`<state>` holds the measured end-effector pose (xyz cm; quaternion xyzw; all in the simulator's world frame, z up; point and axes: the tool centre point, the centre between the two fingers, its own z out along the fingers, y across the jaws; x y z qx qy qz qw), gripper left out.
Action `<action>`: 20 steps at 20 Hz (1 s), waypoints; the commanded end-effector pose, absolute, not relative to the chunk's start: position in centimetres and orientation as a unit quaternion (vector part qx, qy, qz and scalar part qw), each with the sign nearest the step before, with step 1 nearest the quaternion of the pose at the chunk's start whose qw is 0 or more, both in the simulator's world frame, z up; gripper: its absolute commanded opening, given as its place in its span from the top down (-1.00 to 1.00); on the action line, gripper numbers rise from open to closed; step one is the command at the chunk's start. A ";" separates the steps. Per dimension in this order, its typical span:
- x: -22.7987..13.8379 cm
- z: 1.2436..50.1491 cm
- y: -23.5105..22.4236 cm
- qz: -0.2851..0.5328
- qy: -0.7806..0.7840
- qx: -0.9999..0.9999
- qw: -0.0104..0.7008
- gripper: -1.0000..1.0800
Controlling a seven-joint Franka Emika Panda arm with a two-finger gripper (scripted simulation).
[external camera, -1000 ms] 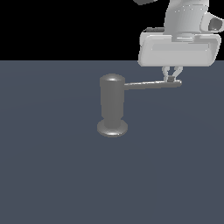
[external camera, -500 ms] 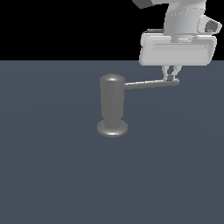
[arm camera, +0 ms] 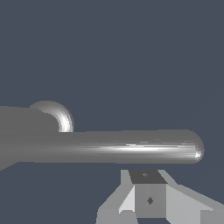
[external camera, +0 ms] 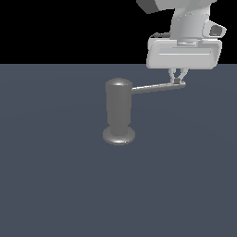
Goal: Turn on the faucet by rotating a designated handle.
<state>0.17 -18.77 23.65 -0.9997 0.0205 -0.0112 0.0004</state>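
Centrally, exterior view: faucet [external camera: 119, 111], upright on dark floor [external camera: 55, 185]. Handle [external camera: 157, 86] projects toward frame right. Gripper [external camera: 177, 79], upper right, fingertips [external camera: 177, 81] close together at handle tip; whether jaws clamp the rod cannot be told.

This is no real room but a bare simulated test scene. A flat, featureless slate-blue floor [external camera: 55, 185] spreads on every side of the faucet [external camera: 119, 111], with no sink, counter or wall beside it. Behind the faucet the floor ends in a straight horizon under plain black void [external camera: 69, 28]. Every surface is smooth and computer-rendered, without texture or clutter.
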 end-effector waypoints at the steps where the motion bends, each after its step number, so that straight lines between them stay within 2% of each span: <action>1: 1.2 23.3 -18.4 -0.010 0.018 -1.000 0.000 1.00; 20: 6.6 22.8 -18.6 -0.006 0.025 -1.000 0.000 1.00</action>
